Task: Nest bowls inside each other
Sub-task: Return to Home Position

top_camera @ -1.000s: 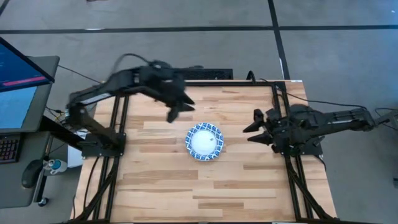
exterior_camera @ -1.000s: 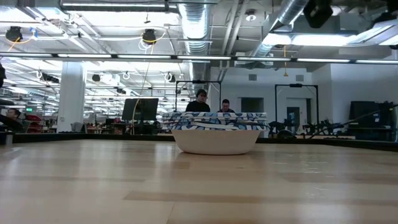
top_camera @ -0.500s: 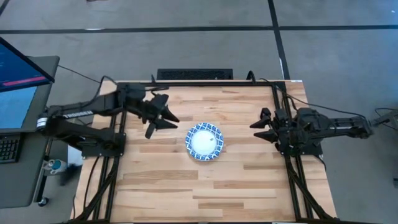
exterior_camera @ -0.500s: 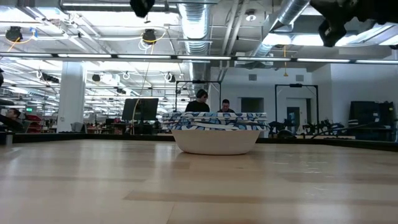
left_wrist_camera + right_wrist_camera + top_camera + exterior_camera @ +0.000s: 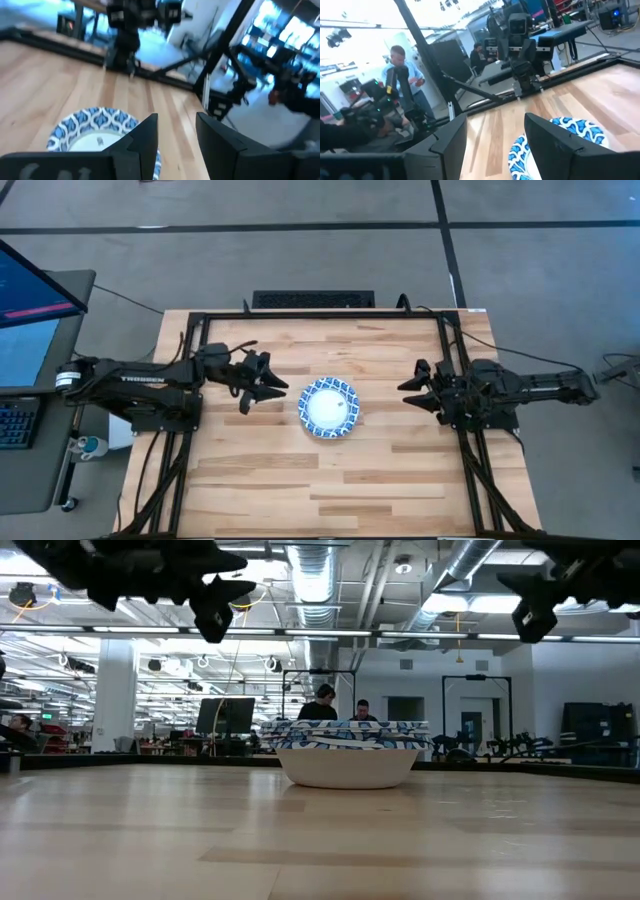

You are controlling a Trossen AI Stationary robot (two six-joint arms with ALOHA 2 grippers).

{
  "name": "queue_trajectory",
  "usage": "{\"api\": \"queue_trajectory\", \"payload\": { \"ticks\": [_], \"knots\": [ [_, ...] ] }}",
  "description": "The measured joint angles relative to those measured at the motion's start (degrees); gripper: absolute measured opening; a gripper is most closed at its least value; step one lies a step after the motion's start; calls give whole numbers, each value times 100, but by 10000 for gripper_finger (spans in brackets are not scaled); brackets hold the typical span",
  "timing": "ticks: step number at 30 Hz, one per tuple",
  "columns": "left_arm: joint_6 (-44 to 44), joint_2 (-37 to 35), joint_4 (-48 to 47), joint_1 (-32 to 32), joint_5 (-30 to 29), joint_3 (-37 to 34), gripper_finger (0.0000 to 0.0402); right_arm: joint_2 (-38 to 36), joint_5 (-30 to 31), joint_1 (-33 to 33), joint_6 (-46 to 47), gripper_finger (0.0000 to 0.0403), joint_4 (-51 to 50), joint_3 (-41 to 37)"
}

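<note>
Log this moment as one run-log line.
bowls: nested in one stack, table centre | left end effector: open, empty, left of stack | right end effector: open, empty, right of stack

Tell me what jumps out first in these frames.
A single stack of blue-rimmed bowls sits near the middle of the wooden table. The left gripper and the right gripper flank it, one on each side. Both are open, empty, raised above the tabletop and pointing in toward the stack.
</note>
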Motion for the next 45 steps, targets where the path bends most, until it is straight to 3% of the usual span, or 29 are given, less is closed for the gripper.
{"api": "queue_trajectory", "payload": {
  "ticks": [4, 18, 25, 29, 32, 36, 45],
  "knots": [
    [-63, 0, 997, 2, -65, -526, 123, -8, -21, 9, 63, 221, 333, -317],
    [85, 0, 1532, 2, -205, -1055, 123, 0, -464, 11, -140, 221, 1308, -1037],
    [-512, -137, 1623, -2, 660, -1055, 123, -2, -466, 11, 55, 221, 1392, -1089],
    [-739, -328, 1561, 0, 604, -1055, 123, -2, -455, 11, -119, 221, 1432, -1088],
    [-1474, -393, 1486, 0, 582, -1055, 123, -2, -451, 11, -146, 221, 1431, -1089],
    [-2344, -574, 1527, 4, 1374, -1055, 123, -2, -451, 11, -146, 221, 1430, -1089],
    [-2256, -1983, 1767, -25, 2317, -1055, 123, -2, -451, 11, -147, 221, 1428, -1089]
  ]
}}
